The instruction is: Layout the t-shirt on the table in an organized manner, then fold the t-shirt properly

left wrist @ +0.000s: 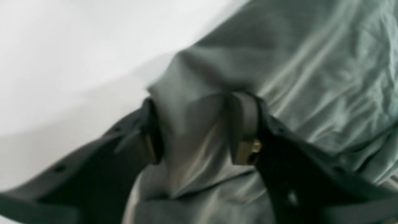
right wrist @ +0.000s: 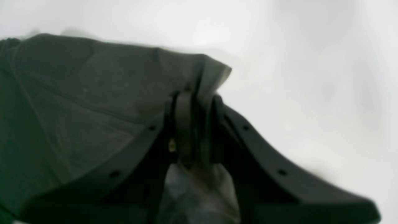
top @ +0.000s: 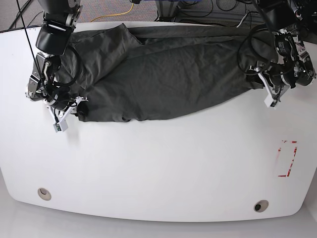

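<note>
The dark charcoal t-shirt [top: 163,74] lies stretched sideways across the far half of the white table [top: 163,163], wrinkled, with one part folded over at the top left. In the base view my right gripper [top: 79,105] is at the shirt's lower left corner. The right wrist view shows that gripper [right wrist: 200,97] shut on a pinched edge of the cloth [right wrist: 93,93]. My left gripper [left wrist: 197,100] is at the shirt's right end. Its fingers [left wrist: 245,118] stand apart on either side of a raised ridge of cloth [left wrist: 192,124].
A red tape rectangle [top: 287,158] marks the table near its right edge. Two round grommet holes [top: 44,193] [top: 260,205] sit near the front edge. Cables and floor [top: 119,12] lie beyond the far edge.
</note>
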Controlling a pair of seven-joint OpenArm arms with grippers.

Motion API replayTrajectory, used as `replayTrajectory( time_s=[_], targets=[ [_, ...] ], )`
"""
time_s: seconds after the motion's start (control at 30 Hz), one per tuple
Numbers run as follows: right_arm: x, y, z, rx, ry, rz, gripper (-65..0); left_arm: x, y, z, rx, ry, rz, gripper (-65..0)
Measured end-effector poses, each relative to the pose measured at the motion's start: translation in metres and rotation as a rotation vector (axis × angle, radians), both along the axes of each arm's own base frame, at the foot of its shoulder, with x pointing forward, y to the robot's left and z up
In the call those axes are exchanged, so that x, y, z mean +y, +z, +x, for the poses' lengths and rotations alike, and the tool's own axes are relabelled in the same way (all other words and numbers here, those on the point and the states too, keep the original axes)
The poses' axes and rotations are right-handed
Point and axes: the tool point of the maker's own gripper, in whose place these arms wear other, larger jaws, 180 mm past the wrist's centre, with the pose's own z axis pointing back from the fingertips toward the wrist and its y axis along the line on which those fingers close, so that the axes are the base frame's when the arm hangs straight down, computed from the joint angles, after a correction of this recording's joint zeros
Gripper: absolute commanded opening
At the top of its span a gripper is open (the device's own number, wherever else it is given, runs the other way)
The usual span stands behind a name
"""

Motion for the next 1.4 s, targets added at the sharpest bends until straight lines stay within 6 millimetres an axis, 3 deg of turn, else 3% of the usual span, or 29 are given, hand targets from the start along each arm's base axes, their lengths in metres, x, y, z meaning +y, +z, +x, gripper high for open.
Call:
replayTrajectory(
  time_s=[0.17,0.4,0.77,1.13,1.27,1.4],
  targets=[
    [0.0,0.0,0.0,0.0,0.0,0.0,-56.4,-0.003,-0.001,-0.001,-0.001,-0.001,-0.011,-51.8],
    [0.0,0.0,0.0,0.001,0.0,0.0,-56.4,0.002,0.008,-0.002,-0.007,-0.021,0.05,-52.9],
    [0.001,-0.002,-0.005,-0.004,-0.007,0.016,-56.4,-0.004,0.079,0.022,-0.251,-0.097,0.185,-52.9],
    [0.001,-0.002,-0.005,-0.004,-0.007,0.017,-56.4,-0.039,0.075,0.023,-0.242,-0.231,0.171,-52.4],
    [0.001,-0.002,-0.005,-0.003,-0.007,0.016,-56.4,-0.037,0.075,0.023,-0.24,-0.227,0.177,-51.8],
    [0.001,-0.002,-0.005,-0.004,-0.007,0.016,-56.4,-0.02,0.081,0.025,-0.256,-0.165,0.187,-41.1]
  ],
)
